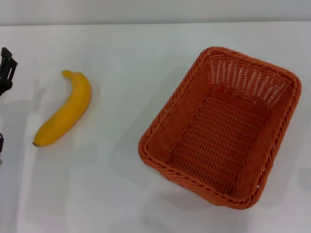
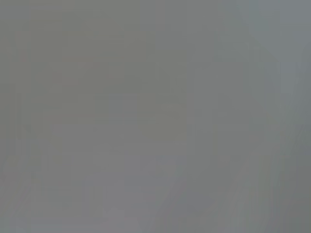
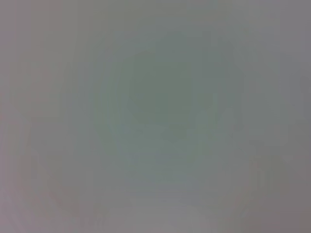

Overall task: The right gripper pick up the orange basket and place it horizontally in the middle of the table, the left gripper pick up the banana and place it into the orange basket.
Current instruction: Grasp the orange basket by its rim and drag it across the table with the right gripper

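toward the right edge of the table (image 1: 121, 204) we saw the orange basket (image 1: 221, 126) sitting upright and skewed, nothing inside it. well apart from it, near the left edge, lay the banana (image 1: 65, 109), with the left gripper (image 1: 6, 70) just beside it at that edge, holding nothing, and it was wide open.

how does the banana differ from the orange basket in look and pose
The banana is a slim, smooth, curved yellow fruit lying flat on the robot's left; the orange basket is a much larger, woven, rectangular open container on its right, set askew and empty. Both rest on the white table, untouched.
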`<state>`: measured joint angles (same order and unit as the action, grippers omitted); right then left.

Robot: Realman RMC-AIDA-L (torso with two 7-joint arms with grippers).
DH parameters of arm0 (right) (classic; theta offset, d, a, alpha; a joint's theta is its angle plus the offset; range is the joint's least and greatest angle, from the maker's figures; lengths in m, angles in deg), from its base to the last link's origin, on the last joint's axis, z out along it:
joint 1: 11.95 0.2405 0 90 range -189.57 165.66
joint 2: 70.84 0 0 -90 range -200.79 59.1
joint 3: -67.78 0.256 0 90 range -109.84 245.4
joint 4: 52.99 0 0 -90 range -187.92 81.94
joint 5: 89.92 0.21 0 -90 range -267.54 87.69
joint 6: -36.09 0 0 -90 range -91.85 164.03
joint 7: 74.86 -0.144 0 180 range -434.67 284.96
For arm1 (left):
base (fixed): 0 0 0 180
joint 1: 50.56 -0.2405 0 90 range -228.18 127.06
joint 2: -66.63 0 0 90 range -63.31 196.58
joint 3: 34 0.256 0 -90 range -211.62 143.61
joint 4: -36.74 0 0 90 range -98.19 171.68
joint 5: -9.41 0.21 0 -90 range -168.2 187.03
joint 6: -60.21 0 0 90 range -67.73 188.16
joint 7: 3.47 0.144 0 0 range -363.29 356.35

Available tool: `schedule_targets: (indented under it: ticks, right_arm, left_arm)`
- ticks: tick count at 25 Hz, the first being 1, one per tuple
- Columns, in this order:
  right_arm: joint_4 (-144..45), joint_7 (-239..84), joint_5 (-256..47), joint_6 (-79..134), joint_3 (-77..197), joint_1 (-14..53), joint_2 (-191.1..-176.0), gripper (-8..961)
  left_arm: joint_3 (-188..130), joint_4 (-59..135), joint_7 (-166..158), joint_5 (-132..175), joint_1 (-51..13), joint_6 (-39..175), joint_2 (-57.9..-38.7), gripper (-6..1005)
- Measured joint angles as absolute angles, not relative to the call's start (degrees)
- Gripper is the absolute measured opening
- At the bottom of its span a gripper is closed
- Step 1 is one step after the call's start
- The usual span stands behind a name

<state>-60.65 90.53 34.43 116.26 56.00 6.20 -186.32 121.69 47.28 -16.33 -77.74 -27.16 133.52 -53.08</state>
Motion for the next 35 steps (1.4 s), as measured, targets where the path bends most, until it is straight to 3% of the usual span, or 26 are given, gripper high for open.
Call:
schedule_targets:
  ticks: [24, 28, 35]
  right_arm:
    - [-56.75, 85.84, 34.33, 118.25, 55.25, 7.45, -186.02, 861]
    - [-46.68, 68.32, 31.53, 116.99, 47.97, 8.58, -185.68, 860]
    - [-10.59, 28.32, 16.54, 106.09, 29.09, 8.70, -184.45, 856]
  left_arm:
    - [121.47, 46.99, -22.63, -77.78, -33.47, 134.11, -52.68, 861]
    - [121.47, 46.91, -23.51, -77.61, -34.47, 134.16, -52.58, 861]
    - [121.47, 44.38, -29.44, -77.71, -35.72, 134.27, -52.55, 861]
